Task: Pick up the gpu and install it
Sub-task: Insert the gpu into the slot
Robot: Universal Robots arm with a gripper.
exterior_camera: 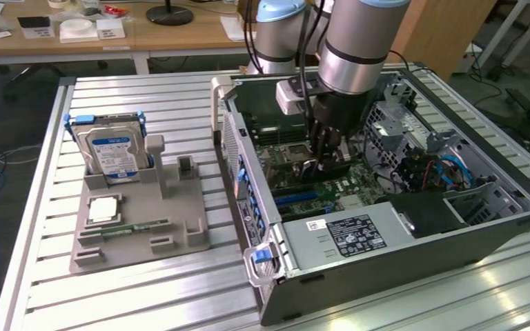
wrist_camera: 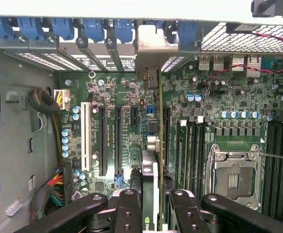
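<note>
We see the gripper [wrist_camera: 151, 206] clamped on the gpu [wrist_camera: 152, 145], held edge-on above the motherboard [wrist_camera: 228, 121]; its silver bracket [wrist_camera: 153, 46] meets the computer case [exterior_camera: 413, 255] rear slots.

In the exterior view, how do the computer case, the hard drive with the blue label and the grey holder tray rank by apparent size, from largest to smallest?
1. Computer case, clearly the largest.
2. Grey holder tray.
3. Hard drive, standing upright at the tray's far end, so its greater distance from the camera may make it look slightly smaller, but the order remains clear.
</note>
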